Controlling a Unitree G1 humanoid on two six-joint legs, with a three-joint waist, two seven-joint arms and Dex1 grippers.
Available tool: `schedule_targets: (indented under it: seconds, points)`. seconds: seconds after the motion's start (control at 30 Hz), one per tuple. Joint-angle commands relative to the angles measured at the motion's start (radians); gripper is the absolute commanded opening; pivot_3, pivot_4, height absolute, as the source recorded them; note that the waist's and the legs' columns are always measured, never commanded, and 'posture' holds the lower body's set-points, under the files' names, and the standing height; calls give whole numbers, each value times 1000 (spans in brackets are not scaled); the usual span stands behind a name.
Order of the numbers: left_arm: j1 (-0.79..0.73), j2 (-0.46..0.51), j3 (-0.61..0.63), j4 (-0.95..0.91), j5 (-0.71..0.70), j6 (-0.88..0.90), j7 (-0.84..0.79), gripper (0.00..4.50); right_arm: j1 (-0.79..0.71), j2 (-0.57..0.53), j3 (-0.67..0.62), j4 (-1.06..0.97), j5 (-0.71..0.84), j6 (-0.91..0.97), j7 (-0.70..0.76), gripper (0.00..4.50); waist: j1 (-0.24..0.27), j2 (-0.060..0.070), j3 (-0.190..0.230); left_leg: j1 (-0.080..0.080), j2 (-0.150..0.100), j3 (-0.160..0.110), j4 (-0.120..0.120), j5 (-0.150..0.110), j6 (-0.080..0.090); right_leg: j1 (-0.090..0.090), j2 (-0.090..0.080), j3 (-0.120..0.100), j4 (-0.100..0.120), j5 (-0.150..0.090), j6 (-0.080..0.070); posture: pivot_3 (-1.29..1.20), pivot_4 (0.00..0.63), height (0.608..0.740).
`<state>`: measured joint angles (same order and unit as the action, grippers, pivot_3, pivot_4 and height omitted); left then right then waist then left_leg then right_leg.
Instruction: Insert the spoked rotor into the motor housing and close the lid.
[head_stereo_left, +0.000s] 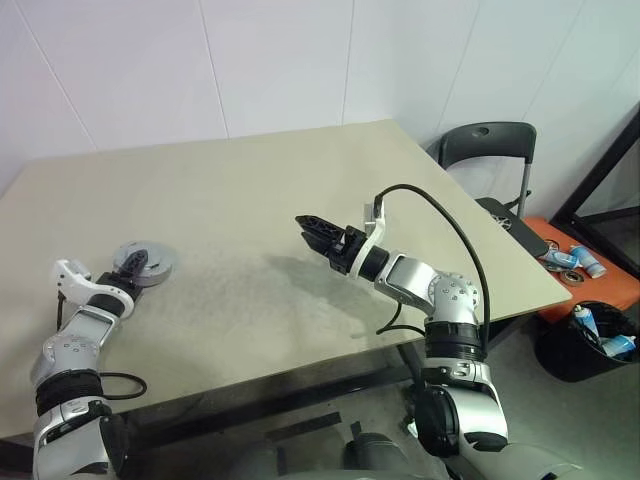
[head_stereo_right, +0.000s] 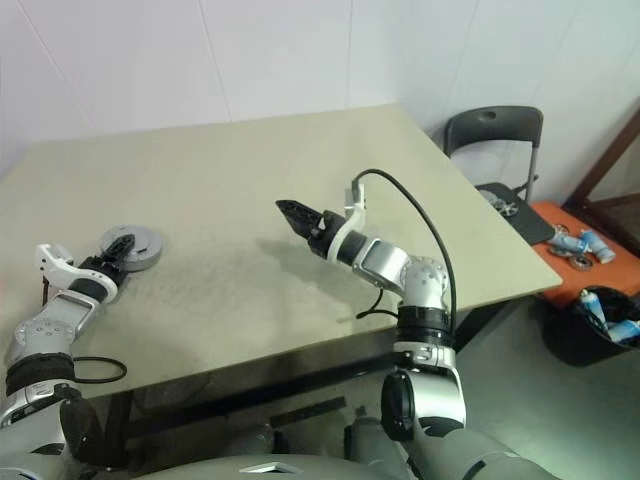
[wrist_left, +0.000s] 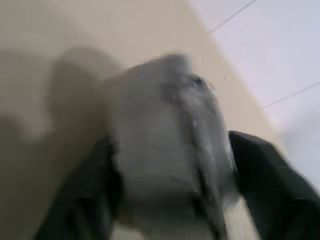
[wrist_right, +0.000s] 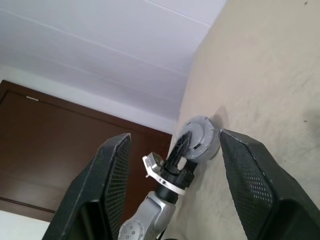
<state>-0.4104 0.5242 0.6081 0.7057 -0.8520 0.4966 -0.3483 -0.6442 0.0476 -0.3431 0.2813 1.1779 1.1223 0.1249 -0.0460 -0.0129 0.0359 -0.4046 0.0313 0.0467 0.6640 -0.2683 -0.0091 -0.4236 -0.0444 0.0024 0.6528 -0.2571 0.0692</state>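
Motor housing (head_stereo_left: 146, 261) w/ lid between parted left jaws; right jaws open, empty.

Left end effector (head_stereo_left: 133, 265) low, fingers spread; right end effector (head_stereo_left: 306, 226) raised, parted.

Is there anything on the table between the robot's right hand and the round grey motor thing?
Nothing visible. The right gripper hangs open above the middle of the table, and only bare tabletop lies between it and the round grey motor near the table's left edge. The left gripper is at the motor, one finger on either side.
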Motion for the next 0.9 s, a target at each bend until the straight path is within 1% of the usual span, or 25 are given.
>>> schedule_targets:
  seconds: [0.03, 0.17, 0.27, 0.53, 0.6, 0.7, 0.77, 0.9]
  points:
    - [-1, 40, 6, 23, 52, -3, -1, 4488, -5, 2, 3, -30, 4, -2, 7, 2946, -3, 1, 0, 0, 0, 0, 0, 0, 0, 0, 0, 0, 0, 0, 0, 0, 0, 740]
    - [19, 89, 33, 13, 45, 51, -41, 4488, -4, 5, 7, -32, 2, -4, 7, 2946, -23, 1, 0, 2, 1, 1, 0, 0, 0, 0, 0, 2, 2, 0, 0, 0, 0, 740]
    - [37, 146, 60, 14, 35, 92, -70, 4488, -4, 7, 11, -27, -7, -10, 13, 2946, -30, 0, -1, 1, 1, 2, 0, 0, 0, 0, -1, 3, 1, 0, 0, 0, 0, 740]
    - [47, 351, 81, 150, 71, 128, -247, 4488, -15, 18, 15, -8, -28, -26, 29, 2946, -20, -3, -2, -1, 0, 1, -1, 0, 0, -2, -3, 2, 1, 0, 0, 0, 0, 740]
    - [31, 390, 87, 177, 72, 134, -284, 4488, -14, 16, 16, -9, -28, -25, 32, 2946, -20, -4, -3, -1, 0, 1, -1, 0, 0, -2, -4, 2, 0, 0, 0, 0, 0, 740]
    - [9, 426, 83, 167, 71, 158, -336, 4488, -8, 15, 15, -17, -25, -23, 33, 2946, -21, -5, -4, -2, 0, 1, -1, 0, -1, -2, -6, 2, -1, 0, 0, 0, 0, 740]
    - [-2, 429, 73, 124, 64, 200, -363, 4488, -4, 6, 17, -25, -26, -14, 36, 2946, -21, -6, -4, -2, 0, 0, -2, 0, -1, -3, -7, 2, -1, 0, -1, 0, 0, 740]
    - [45, 376, -8, -184, 4, 385, -426, 4488, -5, -61, 39, -56, -48, 12, 69, 2946, -23, -6, -4, -3, -2, 1, -3, -2, -4, -4, -12, 0, -1, 0, -2, 0, 0, 740]
